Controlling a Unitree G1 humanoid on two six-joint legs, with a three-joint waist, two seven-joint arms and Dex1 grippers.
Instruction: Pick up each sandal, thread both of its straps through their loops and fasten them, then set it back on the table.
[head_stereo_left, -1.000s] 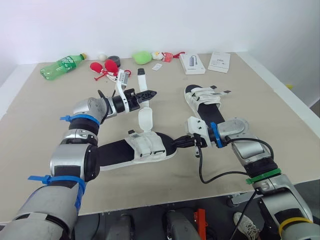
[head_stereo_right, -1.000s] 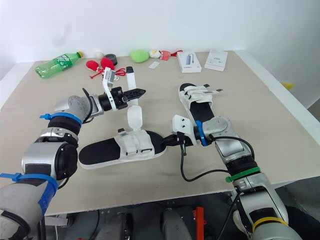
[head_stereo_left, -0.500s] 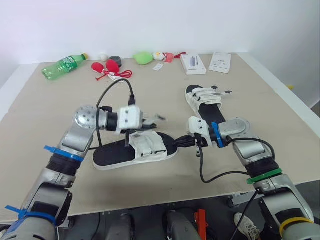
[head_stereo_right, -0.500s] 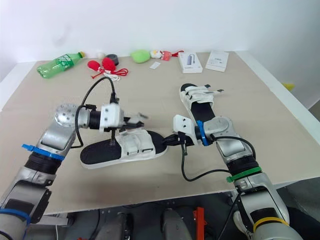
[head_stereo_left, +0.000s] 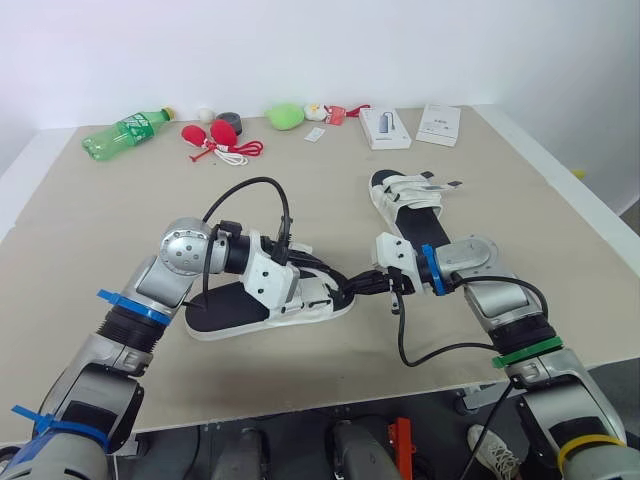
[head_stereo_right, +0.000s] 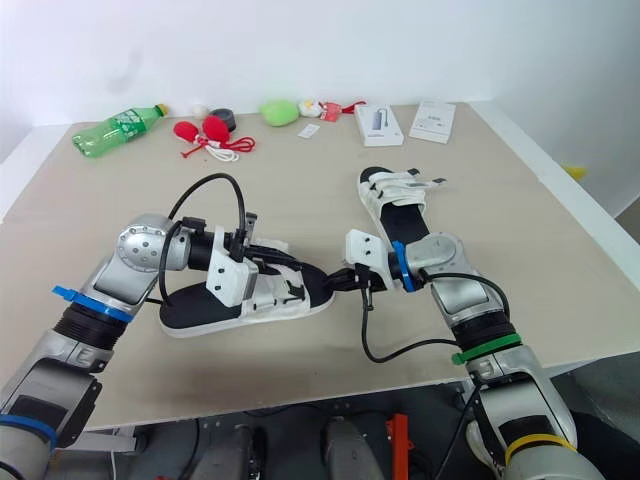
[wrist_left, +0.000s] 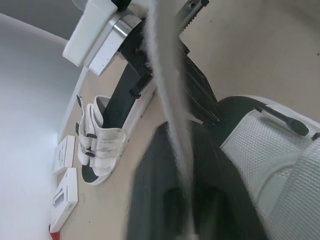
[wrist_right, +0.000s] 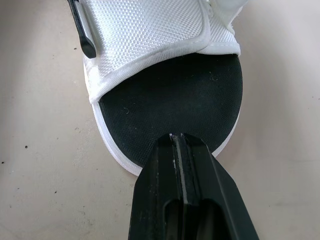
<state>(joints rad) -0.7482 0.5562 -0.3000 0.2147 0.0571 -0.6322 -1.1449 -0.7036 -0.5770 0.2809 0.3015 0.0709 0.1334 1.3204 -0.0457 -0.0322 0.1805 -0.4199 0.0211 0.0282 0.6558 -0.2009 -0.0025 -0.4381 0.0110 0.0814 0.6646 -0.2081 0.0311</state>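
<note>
A: Where do the head's eyes look?
B: Forward and down over the whole worktop (head_stereo_left: 90, 220). Both wrist cameras sit close against the near sandal (wrist_right: 165, 100), seen in every view.

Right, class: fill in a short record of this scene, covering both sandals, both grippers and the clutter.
White-strapped, black-soled near sandal: flat on the beige table
Matching far sandal: lying apart, untouched
Left gripper: over the near sandal's straps
Right gripper: shut, tip on the near sandal's toe
Clutter at far edge: green plastic bottle, white box
</note>
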